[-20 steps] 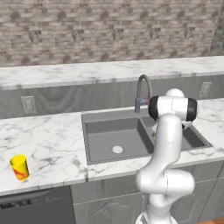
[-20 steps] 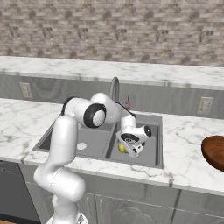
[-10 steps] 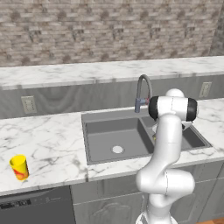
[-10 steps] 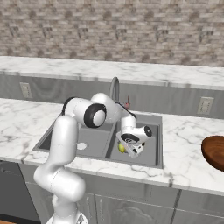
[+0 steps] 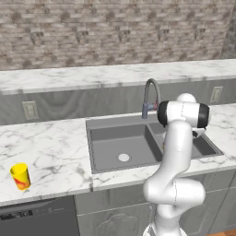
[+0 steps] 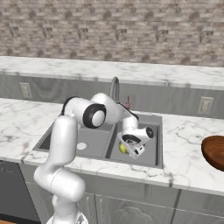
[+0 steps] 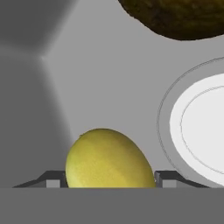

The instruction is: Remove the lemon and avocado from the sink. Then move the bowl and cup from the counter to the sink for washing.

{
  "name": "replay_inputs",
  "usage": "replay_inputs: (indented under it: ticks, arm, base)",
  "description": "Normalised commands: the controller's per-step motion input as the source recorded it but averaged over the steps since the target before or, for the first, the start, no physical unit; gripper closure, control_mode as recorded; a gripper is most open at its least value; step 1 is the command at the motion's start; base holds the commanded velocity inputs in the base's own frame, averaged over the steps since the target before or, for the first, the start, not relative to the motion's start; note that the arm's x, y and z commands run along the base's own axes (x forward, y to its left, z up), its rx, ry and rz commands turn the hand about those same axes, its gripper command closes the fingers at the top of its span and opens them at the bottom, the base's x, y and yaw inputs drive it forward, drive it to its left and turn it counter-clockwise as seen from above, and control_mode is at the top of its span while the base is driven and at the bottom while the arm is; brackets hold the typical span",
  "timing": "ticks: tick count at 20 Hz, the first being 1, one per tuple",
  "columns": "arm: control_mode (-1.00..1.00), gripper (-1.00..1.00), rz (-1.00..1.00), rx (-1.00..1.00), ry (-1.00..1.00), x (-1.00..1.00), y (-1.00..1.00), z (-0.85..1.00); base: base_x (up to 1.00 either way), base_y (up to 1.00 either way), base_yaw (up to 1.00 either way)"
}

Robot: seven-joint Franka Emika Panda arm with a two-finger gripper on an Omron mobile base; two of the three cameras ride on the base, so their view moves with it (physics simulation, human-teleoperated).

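Fingers (image 7: 52,178) sit either side of the lemon (image 7: 108,158), closed in against its flanks, so it looks gripped, though actual contact is hard to confirm. Left to right across the scene: cup (image 5: 20,176) alone on the left counter, gripper (image 6: 130,148) down in the right basin of the sink (image 6: 154,162) with the lemon, avocado (image 7: 183,17) just beyond it near the white drain (image 7: 203,129), bowl (image 6: 215,151) on the right counter. Risk: rounded fruit squirts out on lift if the grip is off-centre, or rolls into the avocado.

A brick wall (image 5: 115,27) stands behind a white marble counter (image 5: 46,147), with grey cabinets (image 6: 131,205) below and outlets (image 5: 30,109) on the backsplash.
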Motion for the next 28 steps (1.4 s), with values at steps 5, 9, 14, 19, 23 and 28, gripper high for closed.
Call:
replay_inputs:
  ticks: [5,9,14,19,23,28]
  arm:
    - [-1.00,1.00,0.00,0.00,-0.06,-0.11,-0.14,0.18]
    - [-1.00,1.00,0.00,0.00,0.00,-0.07,-0.08,0.25]
    - [-1.00,1.00,0.00,0.00,0.00,-0.01,-0.03,0.30]
    - [-1.00,1.00,0.00,0.00,0.00,-0.04,-0.02,0.35]
    - [-1.00,1.00,0.00,0.00,-0.01,-0.05,-0.12,0.26]
    - [-1.00,1.00,0.00,0.00,-0.09,-0.13,-0.13,0.26]
  base:
    - [0.00,0.00,0.00]
    - [0.00,0.00,0.00]
    - [0.00,0.00,0.00]
    - [0.00,0.00,0.00]
    - [0.00,0.00,0.00]
    - [0.00,0.00,0.00]
